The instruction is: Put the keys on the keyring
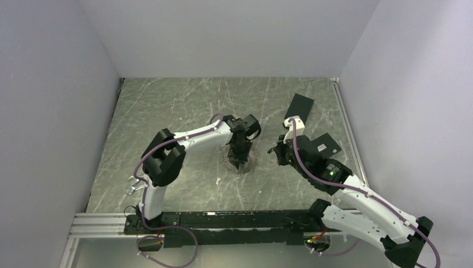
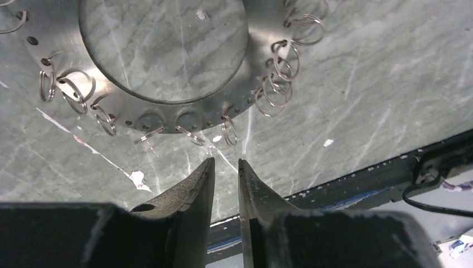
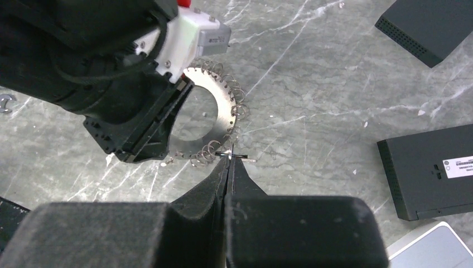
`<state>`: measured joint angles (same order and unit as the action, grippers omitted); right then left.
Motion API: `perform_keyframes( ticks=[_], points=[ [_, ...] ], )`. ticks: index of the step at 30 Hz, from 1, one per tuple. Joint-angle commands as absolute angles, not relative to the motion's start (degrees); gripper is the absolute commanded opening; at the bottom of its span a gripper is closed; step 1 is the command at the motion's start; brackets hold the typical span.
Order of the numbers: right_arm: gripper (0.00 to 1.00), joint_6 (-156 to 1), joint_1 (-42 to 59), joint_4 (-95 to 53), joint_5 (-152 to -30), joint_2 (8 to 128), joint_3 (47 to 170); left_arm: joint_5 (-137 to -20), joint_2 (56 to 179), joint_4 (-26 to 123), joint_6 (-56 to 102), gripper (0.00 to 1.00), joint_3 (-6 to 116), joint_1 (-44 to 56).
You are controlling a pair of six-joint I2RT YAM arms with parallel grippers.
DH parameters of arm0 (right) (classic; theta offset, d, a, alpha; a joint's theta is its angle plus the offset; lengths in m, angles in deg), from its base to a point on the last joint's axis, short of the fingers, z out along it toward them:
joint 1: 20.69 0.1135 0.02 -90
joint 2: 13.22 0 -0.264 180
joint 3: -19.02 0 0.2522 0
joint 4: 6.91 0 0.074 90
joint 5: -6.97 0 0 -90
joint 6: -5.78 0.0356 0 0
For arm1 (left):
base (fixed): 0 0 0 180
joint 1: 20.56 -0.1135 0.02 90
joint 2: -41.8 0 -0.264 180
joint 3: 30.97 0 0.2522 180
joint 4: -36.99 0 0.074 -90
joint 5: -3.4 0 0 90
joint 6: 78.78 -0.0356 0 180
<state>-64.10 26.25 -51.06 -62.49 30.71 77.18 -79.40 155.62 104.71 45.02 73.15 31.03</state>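
The keyring (image 2: 262, 53) is a flat silver disc with a large centre hole and many small wire rings hung along its edge. It lies on the marble table and also shows in the right wrist view (image 3: 223, 106). In the top view only its edge (image 1: 246, 167) shows under my left gripper (image 1: 239, 161). The left gripper (image 2: 227, 162) hovers at the ring's near edge, its jaws a narrow gap apart and empty. My right gripper (image 3: 229, 153) is shut on a small thin silver key (image 3: 241, 158) just right of the ring. It is at mid-table (image 1: 277, 151).
Two black boxes lie at the back right (image 1: 299, 107) (image 1: 323, 146), also in the right wrist view (image 3: 429, 22) (image 3: 429, 173). Small silver pieces (image 1: 134, 184) lie at the left. A black rail (image 1: 223, 220) runs along the near edge.
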Motion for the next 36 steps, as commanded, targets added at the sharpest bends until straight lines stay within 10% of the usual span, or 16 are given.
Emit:
perform_keyframes(
  ticks=[1, 36],
  points=[
    [0.0, -63.66, 26.15, -50.17, -61.97, 30.36, 76.98, -80.93, 158.86, 105.73, 49.19, 0.27, 75.86, 32.41],
    [0.0, -64.53, 26.15, -49.93, -62.37, 28.38, 76.38, -85.71, 163.71, 105.61, 51.41, 0.21, 76.54, 34.88]
  ],
)
